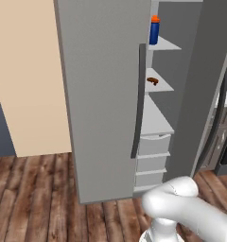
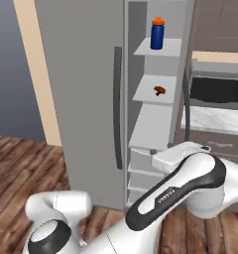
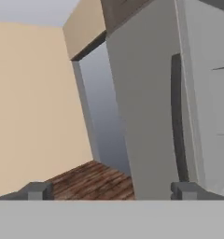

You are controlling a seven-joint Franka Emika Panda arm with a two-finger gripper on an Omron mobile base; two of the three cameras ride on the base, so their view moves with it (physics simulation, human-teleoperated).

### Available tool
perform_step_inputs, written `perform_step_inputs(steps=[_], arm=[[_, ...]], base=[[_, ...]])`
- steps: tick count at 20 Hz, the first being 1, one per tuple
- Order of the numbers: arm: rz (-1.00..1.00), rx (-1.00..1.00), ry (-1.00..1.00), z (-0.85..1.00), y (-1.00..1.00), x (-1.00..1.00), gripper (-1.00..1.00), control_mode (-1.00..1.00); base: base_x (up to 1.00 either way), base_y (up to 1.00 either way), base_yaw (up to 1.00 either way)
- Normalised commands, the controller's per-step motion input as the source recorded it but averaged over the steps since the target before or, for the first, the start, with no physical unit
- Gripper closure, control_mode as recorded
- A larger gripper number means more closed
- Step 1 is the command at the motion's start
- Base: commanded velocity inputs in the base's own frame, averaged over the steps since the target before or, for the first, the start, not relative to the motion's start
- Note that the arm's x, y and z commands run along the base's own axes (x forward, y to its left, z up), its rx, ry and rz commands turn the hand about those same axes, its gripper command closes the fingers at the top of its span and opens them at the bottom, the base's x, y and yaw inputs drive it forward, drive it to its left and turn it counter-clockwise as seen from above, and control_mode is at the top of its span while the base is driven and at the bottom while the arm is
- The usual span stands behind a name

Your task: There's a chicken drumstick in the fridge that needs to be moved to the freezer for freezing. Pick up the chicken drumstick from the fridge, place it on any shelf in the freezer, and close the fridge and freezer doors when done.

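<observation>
Dark wood plank floor runs beneath a beige wall that meets a blue-grey wall in a rendered kitchen. A pale marble-topped bench with dark cabinets stands alongside.

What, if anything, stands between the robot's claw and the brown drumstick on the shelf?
Nothing visible. The chicken drumstick lies alone on an opaque shelf of the freezer, whose freezer door is swung open. The blue bottle stands one shelf higher. The open gripper points toward the closed fridge door, not at the drumstick.
</observation>
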Motion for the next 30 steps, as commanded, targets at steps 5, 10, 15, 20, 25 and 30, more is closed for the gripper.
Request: perform_step_inputs(steps=[5, 10, 15, 20, 25, 30], arm=[[0.37, 0.05, -0.07, -0.55, -0.12, 0.36, -1.00, -1.00], [0.24, 0.10, -0.13, -0.20, -0.46, 0.18, -1.00, -1.00], [0.06, 0.10, -0.15, -0.25, -0.15, 0.06, -1.00, -1.00], [-0.05, 0.22, -0.13, -0.37, -0.02, 0.13, -1.00, -1.00], [-0.08, 0.06, -0.07, -0.38, 0.03, 0.45, -1.00, -1.00], [-0.05, 0.01, 0.00, -0.15, -0.05, 0.68, -1.00, -1.00]], base=[[0.00, 0.00, 0.00], [0.00, 0.00, 0.00], [0.00, 0.00, 0.00], [0.00, 0.00, 0.00], [0.00, 0.00, 0.00], [0.00, 0.00, 0.00]])
